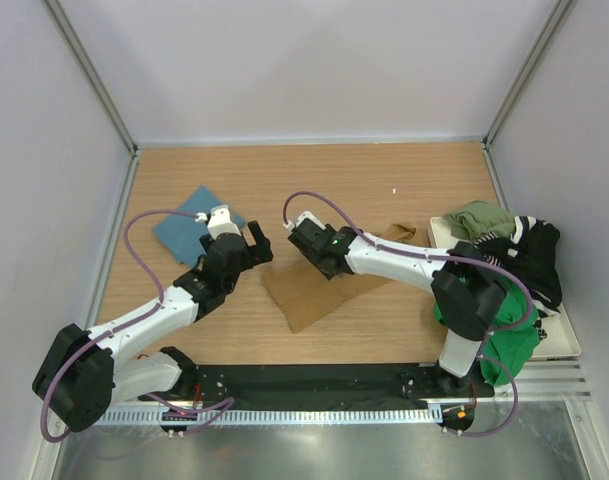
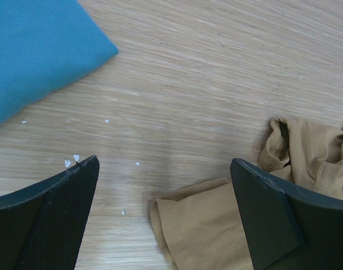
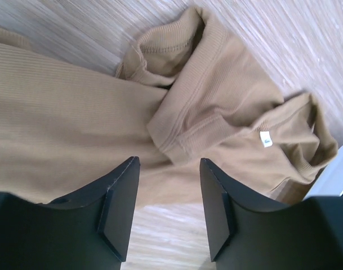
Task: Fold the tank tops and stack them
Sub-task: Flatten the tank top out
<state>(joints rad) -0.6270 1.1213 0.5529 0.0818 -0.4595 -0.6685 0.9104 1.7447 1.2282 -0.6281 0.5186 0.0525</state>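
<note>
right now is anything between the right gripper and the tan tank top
Nothing visible does. The right gripper hangs with jaws apart straight over the tan tank top, only its rumpled cloth showing between the fingers. The left gripper, also open, is off to the side over the wooden table.

wooden table point(image 1: 384, 170), white tray point(image 1: 567, 346) at right edge, pale walls point(image 1: 284, 60)

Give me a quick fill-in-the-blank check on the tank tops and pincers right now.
The folded tank top beside the left pincer is ___. The right pincer hovers over the middle tank top, coloured ___. The left pincer's jaws stand ___.
Missing: teal; tan; open.
</note>
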